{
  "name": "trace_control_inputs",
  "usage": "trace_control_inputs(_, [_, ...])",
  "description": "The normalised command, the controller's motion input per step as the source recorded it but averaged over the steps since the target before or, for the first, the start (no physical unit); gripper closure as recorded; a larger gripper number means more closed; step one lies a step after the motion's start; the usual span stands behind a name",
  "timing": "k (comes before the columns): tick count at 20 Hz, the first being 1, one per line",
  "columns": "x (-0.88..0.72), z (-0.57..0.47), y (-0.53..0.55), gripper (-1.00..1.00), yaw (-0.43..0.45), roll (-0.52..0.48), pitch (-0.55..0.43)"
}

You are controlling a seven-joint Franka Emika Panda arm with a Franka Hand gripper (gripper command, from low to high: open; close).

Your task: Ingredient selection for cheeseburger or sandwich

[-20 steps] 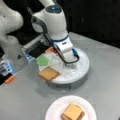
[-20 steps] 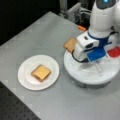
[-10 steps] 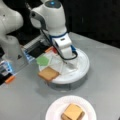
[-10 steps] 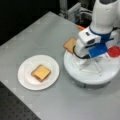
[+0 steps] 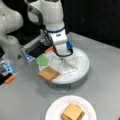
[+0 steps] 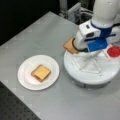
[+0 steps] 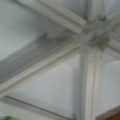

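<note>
On the white paper plate lies the sandwich, a small stack with a yellow-tan square on top of a brown bread square. Another ingredient, a tan-brown bread square, rests on the edge of the round white divided tray. My gripper hangs low over the tray's middle, close to the dividers and a little apart from the bread square. The wrist view shows mostly the tray's white dividers from very near, with no fingers in sight.
A green leaf-like piece lies in a tray section beside the bread. A red disc sits in a section on the tray's far side. A second white arm base and coloured clutter stand at a front view's left.
The hand has shifted only slightly over the tray. The bread square, green piece, plate and stack have not moved.
</note>
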Motion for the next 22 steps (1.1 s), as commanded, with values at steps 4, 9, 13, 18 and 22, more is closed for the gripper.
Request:
trace_control_inputs(4, [0.07,0.21,-0.12,-1.00,-0.460,0.078,0.022])
trace_control_inputs(9, [0.23,0.17,-0.20,-1.00,-0.387,0.056,0.075])
trace_control_inputs(13, [0.28,0.17,-0.15,-1.00,-0.339,0.054,0.100])
trace_control_inputs(18, [0.32,0.21,-0.15,-1.00,-0.555,0.130,0.198])
trace_control_inputs(22, [0.39,0.29,-0.26,-1.00,-0.473,0.303,0.274])
